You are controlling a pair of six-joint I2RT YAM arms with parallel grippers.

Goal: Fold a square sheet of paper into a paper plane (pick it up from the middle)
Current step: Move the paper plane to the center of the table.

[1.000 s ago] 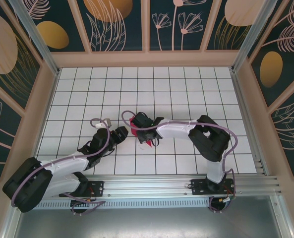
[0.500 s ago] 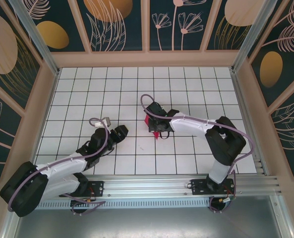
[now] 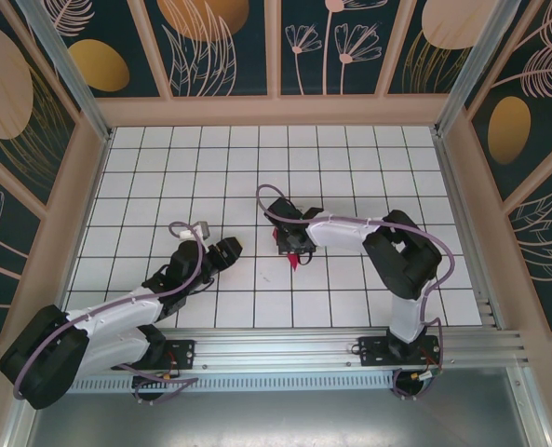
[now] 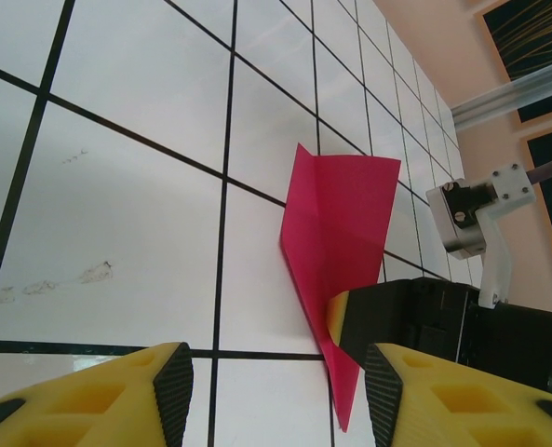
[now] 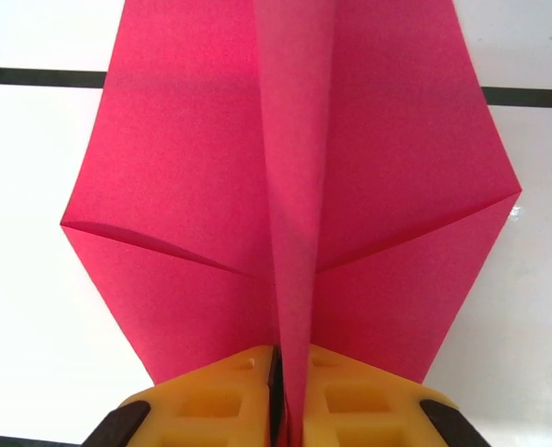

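Observation:
The magenta-red paper plane (image 5: pixel 294 168) is a creased dart with two wings spread flat over the white tiles and a raised centre fold. My right gripper (image 5: pixel 289 372) is shut on that centre fold at the near end. From above, the right gripper (image 3: pixel 291 238) covers most of the paper plane (image 3: pixel 296 260), whose red tip pokes out toward the arm bases. In the left wrist view the paper plane (image 4: pixel 336 214) lies just ahead and to the right, with the right gripper's body (image 4: pixel 424 317) on it. My left gripper (image 4: pixel 276 400) is open with nothing between its fingers, about one tile left of the paper (image 3: pixel 227 250).
The tiled white floor (image 3: pixel 164 177) is bordered on three sides by dark, leaf-patterned walls in peach frames (image 3: pixel 276 110), with an aluminium rail (image 3: pixel 331 349) along the near edge by the arm bases. A slanted aluminium post (image 4: pixel 518 93) stands at the far right in the left wrist view.
The right arm has carried the paper about one tile to the right, away from the left gripper, and turned it. The left arm has barely moved.

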